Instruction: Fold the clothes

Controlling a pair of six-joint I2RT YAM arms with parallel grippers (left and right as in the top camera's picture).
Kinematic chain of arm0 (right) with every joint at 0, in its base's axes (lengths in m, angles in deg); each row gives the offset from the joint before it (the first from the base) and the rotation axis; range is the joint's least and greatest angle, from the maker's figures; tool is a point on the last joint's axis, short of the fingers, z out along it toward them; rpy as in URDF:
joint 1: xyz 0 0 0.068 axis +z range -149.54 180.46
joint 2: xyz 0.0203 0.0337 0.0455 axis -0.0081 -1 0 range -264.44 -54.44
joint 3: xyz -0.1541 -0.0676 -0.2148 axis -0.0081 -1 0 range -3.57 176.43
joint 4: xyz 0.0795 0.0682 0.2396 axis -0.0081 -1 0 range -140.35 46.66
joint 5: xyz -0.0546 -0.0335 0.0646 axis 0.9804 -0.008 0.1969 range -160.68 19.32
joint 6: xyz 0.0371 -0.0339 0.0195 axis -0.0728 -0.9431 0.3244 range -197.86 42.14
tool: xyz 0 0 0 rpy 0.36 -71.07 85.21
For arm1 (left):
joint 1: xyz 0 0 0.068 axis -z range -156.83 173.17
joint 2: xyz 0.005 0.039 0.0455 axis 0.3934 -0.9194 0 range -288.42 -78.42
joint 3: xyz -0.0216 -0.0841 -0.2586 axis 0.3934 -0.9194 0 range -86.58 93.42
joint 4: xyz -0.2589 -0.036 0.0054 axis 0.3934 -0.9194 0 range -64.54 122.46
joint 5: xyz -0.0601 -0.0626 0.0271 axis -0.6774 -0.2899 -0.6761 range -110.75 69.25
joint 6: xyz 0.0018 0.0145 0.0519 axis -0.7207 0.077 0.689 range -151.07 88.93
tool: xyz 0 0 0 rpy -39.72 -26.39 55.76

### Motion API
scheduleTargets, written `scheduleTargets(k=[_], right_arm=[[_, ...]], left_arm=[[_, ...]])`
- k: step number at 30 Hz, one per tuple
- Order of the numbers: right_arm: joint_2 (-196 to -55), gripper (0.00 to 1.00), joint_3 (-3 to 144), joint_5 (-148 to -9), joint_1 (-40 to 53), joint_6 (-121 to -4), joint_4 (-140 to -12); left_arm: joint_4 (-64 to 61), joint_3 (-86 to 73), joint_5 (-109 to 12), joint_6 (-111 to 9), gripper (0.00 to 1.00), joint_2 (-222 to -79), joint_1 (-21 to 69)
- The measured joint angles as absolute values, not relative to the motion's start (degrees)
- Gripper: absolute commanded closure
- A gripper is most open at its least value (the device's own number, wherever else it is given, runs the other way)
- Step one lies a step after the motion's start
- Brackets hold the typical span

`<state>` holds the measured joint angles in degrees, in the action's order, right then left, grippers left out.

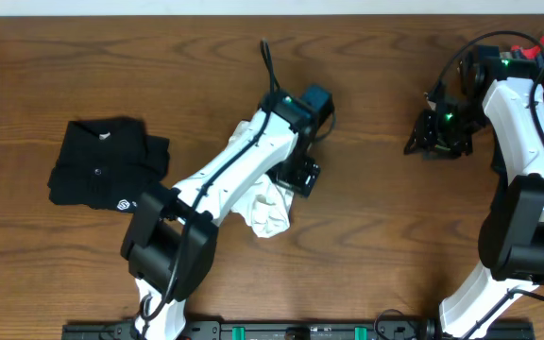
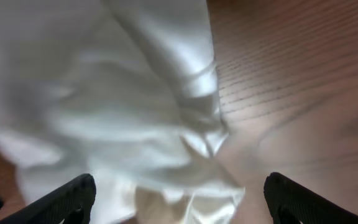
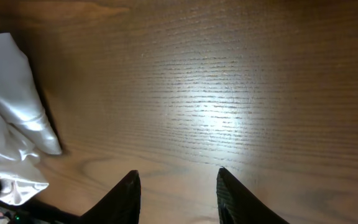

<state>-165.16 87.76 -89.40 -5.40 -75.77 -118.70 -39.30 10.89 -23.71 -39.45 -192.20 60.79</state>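
Overhead: a crumpled white T-shirt [image 1: 270, 210] lies bunched mid-way across the brown wooden table [image 1: 376, 246], just beside the left gripper [image 1: 297, 176]. A folded black garment [image 1: 107, 162] sits far left.
Left wrist: the jaws are spread wide over wrinkled white folds.
Right wrist: the right gripper [image 3: 178, 193] is parted and empty above bare wood.

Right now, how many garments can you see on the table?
2. A folded black garment lies at the overhead view's left; a crumpled white garment sits at centre, partly under the left arm. More may be hidden.
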Motion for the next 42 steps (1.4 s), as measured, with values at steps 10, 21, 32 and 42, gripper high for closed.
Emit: scheduleTargets(k=[10,21,32,42], right_arm=[[-165.2,0.72,87.8,-99.5,-1.4,-84.1,-118.2],[-165.2,0.99,87.7,-105.1,25.4,-82.5,-94.2],[-170.4,0.99,87.9,-92.5,45.5,-74.3,-68.5],[-180.0,0.99,87.5,-82.1,45.1,-67.3,-69.2]], left_arm=[[-43.7,16.9,-18.7,-40.3,0.64,-185.5,48.5],[-48.5,17.0,-22.1,-40.1,0.94,-185.6,22.7],[-50.7,17.0,-28.1,-38.9,0.94,-184.8,14.7],[-50.9,17.0,-28.5,-38.7,0.94,-183.0,13.5]])
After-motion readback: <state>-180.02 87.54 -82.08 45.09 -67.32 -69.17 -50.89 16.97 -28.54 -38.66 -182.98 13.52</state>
